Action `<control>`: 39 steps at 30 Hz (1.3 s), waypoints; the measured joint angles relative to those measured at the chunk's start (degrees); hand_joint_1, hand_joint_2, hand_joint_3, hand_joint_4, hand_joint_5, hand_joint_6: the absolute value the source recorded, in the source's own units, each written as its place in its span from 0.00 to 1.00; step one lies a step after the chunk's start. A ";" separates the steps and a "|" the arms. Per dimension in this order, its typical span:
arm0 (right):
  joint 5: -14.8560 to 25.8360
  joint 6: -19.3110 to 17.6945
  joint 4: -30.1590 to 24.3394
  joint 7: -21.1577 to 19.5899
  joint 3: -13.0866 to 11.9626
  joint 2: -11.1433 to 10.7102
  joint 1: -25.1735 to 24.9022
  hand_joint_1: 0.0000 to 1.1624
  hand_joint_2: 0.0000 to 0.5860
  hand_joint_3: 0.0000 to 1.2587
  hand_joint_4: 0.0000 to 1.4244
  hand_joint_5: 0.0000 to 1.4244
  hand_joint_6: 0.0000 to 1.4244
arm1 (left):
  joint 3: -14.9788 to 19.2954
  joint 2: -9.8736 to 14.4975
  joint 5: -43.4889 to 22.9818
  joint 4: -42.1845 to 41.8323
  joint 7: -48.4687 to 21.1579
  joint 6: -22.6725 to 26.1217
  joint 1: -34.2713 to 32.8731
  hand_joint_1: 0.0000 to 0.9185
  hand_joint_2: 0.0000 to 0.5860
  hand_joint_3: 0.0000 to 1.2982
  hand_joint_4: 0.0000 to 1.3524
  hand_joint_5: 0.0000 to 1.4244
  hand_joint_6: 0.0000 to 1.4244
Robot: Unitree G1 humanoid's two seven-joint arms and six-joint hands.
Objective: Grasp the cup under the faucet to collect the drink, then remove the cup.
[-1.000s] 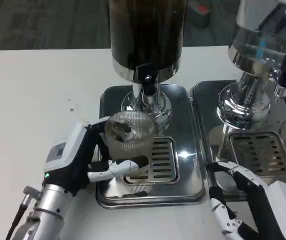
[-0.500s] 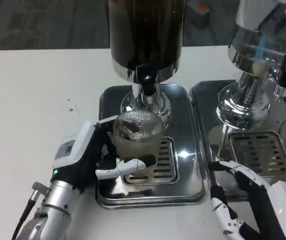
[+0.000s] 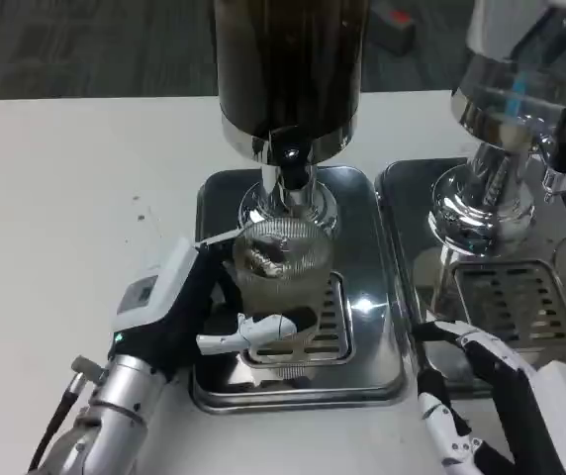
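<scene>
My left robot hand (image 3: 189, 317) grips the ribbed cup (image 3: 281, 259) beneath the faucet (image 3: 293, 168); right robot hand (image 3: 496, 401) spread, idle. Risk: off-centre mouth, stream splashes the drip tray (image 3: 362, 327).

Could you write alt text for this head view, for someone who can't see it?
The robot's left hand holds a clear ribbed cup on a steel drip tray, under the faucet of a dark drink dispenser. Its right hand waits, holding nothing.
</scene>
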 measured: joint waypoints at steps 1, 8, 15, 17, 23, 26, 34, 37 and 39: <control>0.00 0.01 0.00 0.00 0.00 0.08 0.00 0.27 0.85 0.27 0.16 0.15 0.23 | 0.00 -0.01 0.00 0.00 -0.25 0.00 -0.09 0.40 0.15 0.41 0.52 0.62 0.87; 0.01 0.03 0.00 0.00 0.00 0.62 0.17 0.27 0.85 0.27 0.16 0.15 0.23 | 0.00 -0.06 -0.05 0.05 -1.00 0.00 -0.33 0.37 0.16 0.37 0.49 0.58 0.84; 0.07 0.03 0.01 0.00 -0.01 0.86 0.29 0.27 0.85 0.27 0.16 0.15 0.23 | -0.02 -0.11 -1.17 0.77 -3.39 -0.08 -1.49 0.32 0.17 0.34 0.46 0.55 0.80; 0.16 0.03 0.00 0.00 -0.02 0.89 0.35 0.27 0.85 0.27 0.16 0.15 0.23 | -0.05 -0.15 -1.75 0.95 -4.00 -0.16 -1.67 0.31 0.17 0.34 0.45 0.53 0.78; 0.45 0.03 0.01 0.00 -0.06 0.91 0.36 0.27 0.85 0.27 0.16 0.15 0.23 | -0.22 -0.11 -1.84 1.04 -4.48 -0.48 -1.83 0.28 0.17 0.33 0.44 0.51 0.76; 0.71 0.04 0.04 0.00 -0.13 0.91 0.30 0.27 0.85 0.27 0.16 0.15 0.23 | -0.24 0.02 -1.84 1.04 -4.63 -0.75 -1.83 0.28 0.17 0.33 0.43 0.50 0.76; 1.00 0.06 0.51 0.00 -0.17 1.00 -0.37 0.27 0.85 0.28 0.16 0.15 0.24 | -0.65 0.79 -1.82 1.04 -4.79 -1.84 -1.82 0.25 0.15 0.32 0.39 0.46 0.71; 1.08 0.06 1.07 0.00 -0.17 1.17 -0.45 0.27 0.85 0.28 0.16 0.16 0.25 | -0.97 1.10 -1.72 1.00 -4.70 -2.06 -1.82 0.25 0.13 0.30 0.34 0.41 0.67; 1.13 0.06 1.46 0.00 -0.17 1.25 -0.53 0.27 0.85 0.28 0.16 0.16 0.25 | -1.15 1.30 -1.46 0.93 -4.41 -2.16 -1.81 0.24 0.13 0.28 0.32 0.39 0.64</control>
